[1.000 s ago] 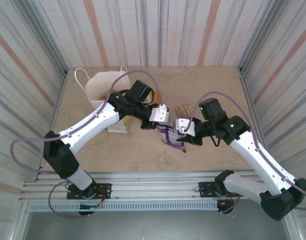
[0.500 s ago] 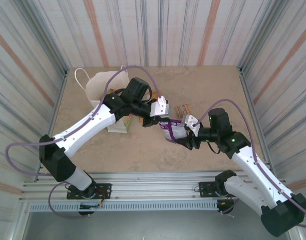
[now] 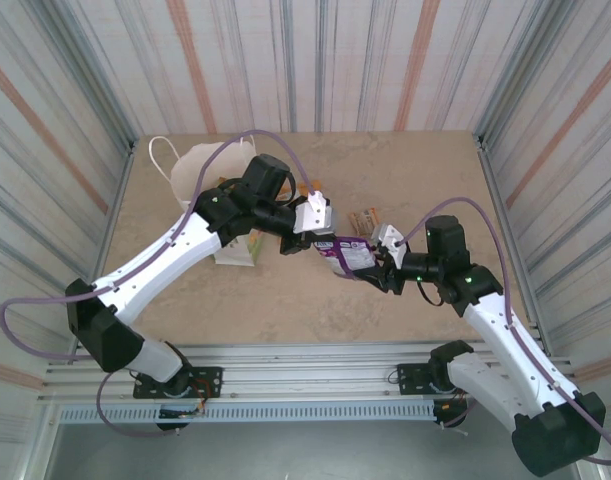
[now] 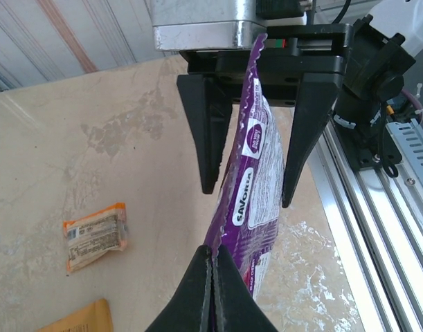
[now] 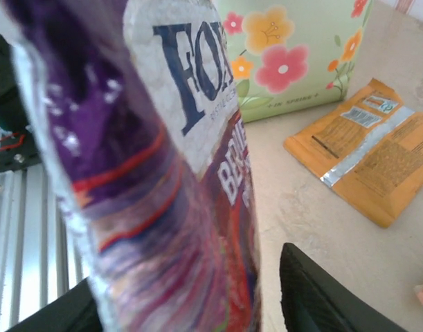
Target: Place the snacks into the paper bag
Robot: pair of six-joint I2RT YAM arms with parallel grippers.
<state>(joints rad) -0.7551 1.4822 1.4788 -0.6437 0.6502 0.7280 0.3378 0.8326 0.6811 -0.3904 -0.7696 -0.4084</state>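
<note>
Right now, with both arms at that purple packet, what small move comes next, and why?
Probably the right gripper closes: its jaws stand open either side of the purple packet, while the left gripper pinches its near end, ready to hand it over.

"SAVOR…" is read along the purple packet (image 4: 251,197) — in the right wrist view, "FOX" and "BE" are printed on it.
</note>
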